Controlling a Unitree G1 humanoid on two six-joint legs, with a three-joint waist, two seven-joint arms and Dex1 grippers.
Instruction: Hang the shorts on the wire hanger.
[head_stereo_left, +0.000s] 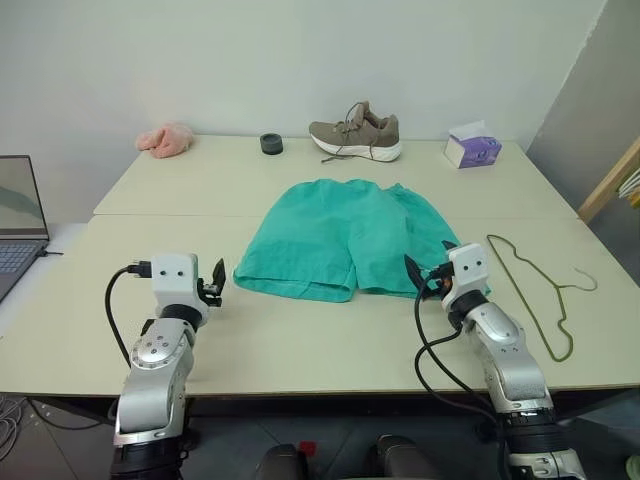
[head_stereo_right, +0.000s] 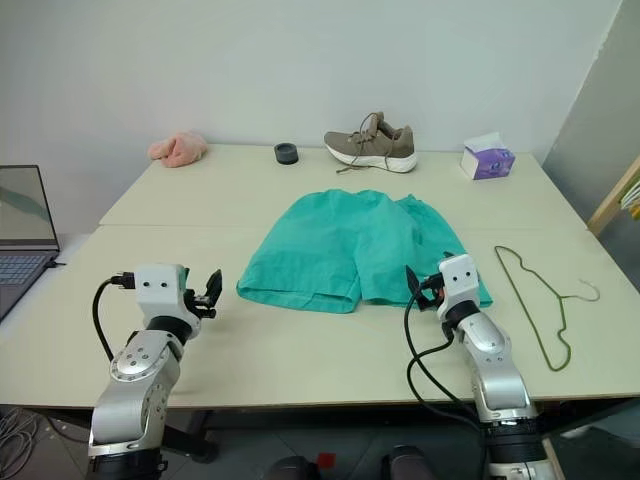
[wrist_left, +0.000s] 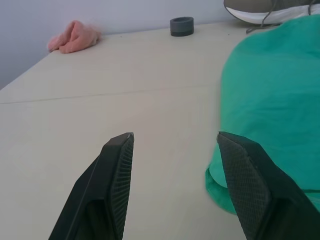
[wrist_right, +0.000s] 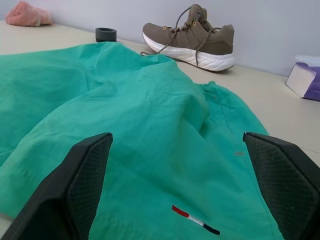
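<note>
Nothing hung yet. Shorts (head_stereo_left: 345, 240) lie flat on the tabletop (head_stereo_left: 300, 340), between the two pincers, hem just ahead of the right pincer (head_stereo_left: 427, 272), jaws wide, empty. Left pincer (head_stereo_left: 213, 285) partly open, empty. Wire hanger (head_stereo_left: 535, 290) untouched, just outboard of right pincer.

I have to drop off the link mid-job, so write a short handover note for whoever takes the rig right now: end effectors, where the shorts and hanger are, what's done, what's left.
Left end effector: open, holding nothing, just off the left leg hem of the shorts.
Right end effector: open wide, holding nothing, at the right leg hem, fabric ahead of it.
Shorts: flat mid-table, waistband toward the wall.
Wire hanger: flat on the table right of the shorts, untouched, hook pointing right.
Done: both arms brought up to the shorts.
Left: grasp the shorts, pick up the hanger, hang the shorts on it.
</note>
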